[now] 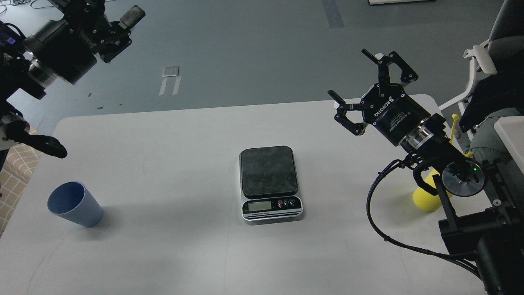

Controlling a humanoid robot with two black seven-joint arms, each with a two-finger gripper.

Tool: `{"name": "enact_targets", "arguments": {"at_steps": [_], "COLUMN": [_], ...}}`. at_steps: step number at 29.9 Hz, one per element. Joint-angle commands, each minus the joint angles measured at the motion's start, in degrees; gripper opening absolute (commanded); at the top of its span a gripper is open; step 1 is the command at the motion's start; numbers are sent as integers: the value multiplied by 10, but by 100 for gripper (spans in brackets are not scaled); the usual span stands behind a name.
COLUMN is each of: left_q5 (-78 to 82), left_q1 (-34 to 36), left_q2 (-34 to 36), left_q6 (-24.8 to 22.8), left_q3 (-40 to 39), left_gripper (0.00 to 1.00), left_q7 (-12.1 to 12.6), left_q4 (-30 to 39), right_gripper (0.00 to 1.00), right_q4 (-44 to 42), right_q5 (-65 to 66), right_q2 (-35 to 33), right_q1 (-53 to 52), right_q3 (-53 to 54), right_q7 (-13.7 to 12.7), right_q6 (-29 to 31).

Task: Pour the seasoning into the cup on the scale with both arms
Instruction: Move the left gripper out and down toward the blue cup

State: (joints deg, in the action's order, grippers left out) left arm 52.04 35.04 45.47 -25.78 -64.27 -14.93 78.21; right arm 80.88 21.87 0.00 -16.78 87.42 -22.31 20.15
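Note:
The light blue ribbed cup stands upright at the table's front left, apart from both grippers. The scale sits at the table's middle with its dark platform bare. The yellow seasoning bottle stands at the right, mostly hidden behind my right arm; its thin yellow tip shows above the wrist. My left gripper is raised at the top left, partly cut off by the view's edge, fingers spread and empty. My right gripper is open and empty above the table's far right, above and behind the bottle.
The white table has its far edge just behind the scale's side. A white office chair with dark cloth stands at the right. A checked fabric thing lies past the table's left edge.

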Motion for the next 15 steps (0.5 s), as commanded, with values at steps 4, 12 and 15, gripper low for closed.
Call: {"name": "enact_targets", "arguments": {"at_steps": [4, 12, 15], "left_q5": [78, 152, 243], "left_q1": [-42, -128, -166], "left_q2": [87, 227, 248], "left_q6": [4, 2, 19], "left_q3": [-1, 9, 16], "left_gripper": [99, 99, 99], "left_q7": [-46, -131, -131], "left_q4": [19, 17, 5], "right_gripper": [100, 100, 100], "right_q4": [0, 2, 2], "right_q5": [0, -1, -1], "right_q2": [0, 0, 0], "right_q1": [0, 12, 14], "right_q3": [2, 2, 7], "right_q7": [0, 0, 0], "right_q6": [1, 1, 1]}}
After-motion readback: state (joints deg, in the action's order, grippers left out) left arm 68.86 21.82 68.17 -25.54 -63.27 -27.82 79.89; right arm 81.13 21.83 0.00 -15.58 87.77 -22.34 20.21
